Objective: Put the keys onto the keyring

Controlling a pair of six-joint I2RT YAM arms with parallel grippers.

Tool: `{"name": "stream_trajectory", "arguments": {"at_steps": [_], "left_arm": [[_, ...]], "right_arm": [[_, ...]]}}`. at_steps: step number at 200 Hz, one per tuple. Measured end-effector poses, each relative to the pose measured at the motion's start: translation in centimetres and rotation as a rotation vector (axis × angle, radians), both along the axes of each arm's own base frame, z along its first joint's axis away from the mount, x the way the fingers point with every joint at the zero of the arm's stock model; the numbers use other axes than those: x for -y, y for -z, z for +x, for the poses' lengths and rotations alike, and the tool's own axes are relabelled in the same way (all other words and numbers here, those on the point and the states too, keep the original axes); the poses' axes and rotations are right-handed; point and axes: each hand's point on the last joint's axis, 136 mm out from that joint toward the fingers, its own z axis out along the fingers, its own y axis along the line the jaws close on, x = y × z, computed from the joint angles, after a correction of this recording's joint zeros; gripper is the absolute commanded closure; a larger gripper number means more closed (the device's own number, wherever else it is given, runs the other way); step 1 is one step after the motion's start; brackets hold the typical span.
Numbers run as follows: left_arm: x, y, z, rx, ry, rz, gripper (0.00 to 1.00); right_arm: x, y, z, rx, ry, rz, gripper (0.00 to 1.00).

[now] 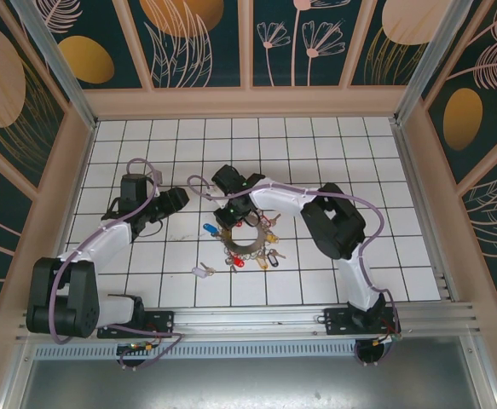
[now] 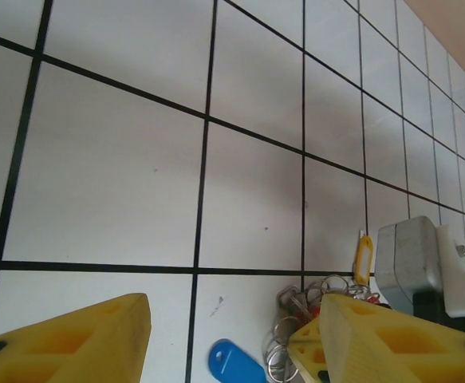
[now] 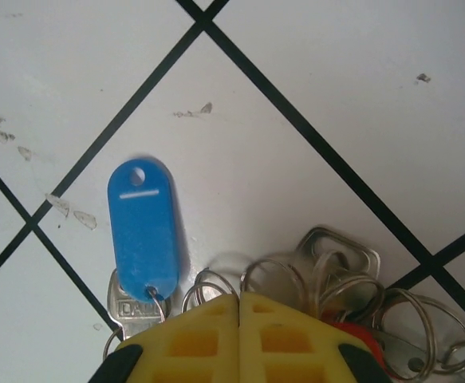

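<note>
The large grey keyring [image 1: 250,252] lies on the white tiled floor, and several keys with red, yellow and blue tags fan around it. A blue-tagged key [image 3: 143,231] lies flat beside a cluster of small silver split rings [image 3: 336,271]. My right gripper [image 3: 239,297] points down at the ring's upper left edge [image 1: 231,215]. Its yellow fingers are pressed together right over those small rings, and nothing shows between them. My left gripper [image 2: 232,319] hovers open to the left [image 1: 178,200], with the blue tag [image 2: 236,363] on the floor beyond its fingers. A yellow tag [image 2: 364,257] lies further off.
One key with a white tag [image 1: 201,271] lies alone on the floor, down and left of the ring. Wooden walls [image 1: 248,102] enclose the tiled floor. The right arm's grey wrist [image 2: 411,255] sits close to my left gripper's right finger.
</note>
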Motion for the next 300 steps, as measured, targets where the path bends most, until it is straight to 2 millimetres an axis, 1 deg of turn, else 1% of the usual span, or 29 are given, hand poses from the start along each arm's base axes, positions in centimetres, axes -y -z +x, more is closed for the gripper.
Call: {"name": "stream_trajectory", "arguments": {"at_steps": [24,40,58,81,93,107,124,151,162,175,196,214,229,249,262,279,289,295,300], "left_arm": [[0.7,-0.7,-0.4,0.04,0.043,-0.028,0.4],[1.0,-1.0,-0.8,0.065,0.061,-0.045,0.41],[1.3,-0.9,-1.1,0.08,0.07,-0.069,0.42],[2.0,-0.1,-1.6,0.075,0.09,-0.104,0.42],[3.1,0.3,-2.2,0.078,0.126,-0.109,0.41],[5.0,0.1,-2.9,0.11,0.196,-0.112,0.4],[7.3,-0.8,-3.7,0.186,0.292,-0.114,0.4],[9.1,-2.7,-3.9,0.312,0.404,-0.143,0.43],[10.0,-3.1,-4.1,0.349,0.456,-0.154,0.43],[11.3,-3.3,-4.6,0.377,0.531,-0.156,0.44],[13.4,-4.3,-5.7,0.464,0.655,-0.145,0.44],[14.8,-5.6,-6.6,0.58,0.747,-0.129,0.44],[15.7,-6.2,-7.2,0.657,0.805,-0.11,0.44],[17.3,-6.1,-7.5,0.729,0.886,-0.073,0.44],[18.8,-5.8,-7.8,0.77,0.942,-0.054,0.43],[20.3,-5.0,-8.0,0.799,0.997,-0.034,0.44],[20.7,-4.6,-7.8,0.806,1.006,-0.017,0.45],[20.7,-4.3,-7.4,0.807,0.993,0.004,0.45],[20.6,-4.1,-7.1,0.805,0.978,0.019,0.44]], "right_arm": [[1.0,-0.4,-0.8,0.048,-0.037,0.021,1.0],[1.7,-1.0,-1.4,0.083,-0.064,0.041,1.0],[2.4,-2.3,-1.9,0.15,-0.099,0.08,1.0],[3.5,-4.1,-2.5,0.254,-0.136,0.145,1.0],[4.2,-4.9,-2.9,0.305,-0.149,0.187,1.0],[5.1,-5.5,-3.4,0.349,-0.158,0.238,1.0],[6.4,-5.7,-3.6,0.384,-0.146,0.285,1.0],[8.3,-5.3,-3.6,0.414,-0.119,0.345,1.0],[9.1,-5.2,-3.9,0.43,-0.112,0.374,1.0],[10.2,-5.6,-4.4,0.462,-0.105,0.423,1.0],[11.7,-7.4,-4.7,0.544,-0.083,0.512,1.0],[12.7,-9.5,-4.2,0.61,-0.052,0.583,1.0],[13.5,-11.2,-3.6,0.667,-0.034,0.626,1.0],[14.3,-13.2,-3.5,0.735,-0.031,0.678,1.0],[14.6,-14.1,-3.7,0.76,-0.036,0.698,1.0],[14.8,-14.5,-3.9,0.774,-0.044,0.704,1.0],[14.9,-14.4,-3.9,0.772,-0.043,0.699,1.0],[15.0,-14.2,-3.8,0.765,-0.036,0.688,0.94],[15.1,-13.9,-3.8,0.755,-0.029,0.673,0.85]]}}
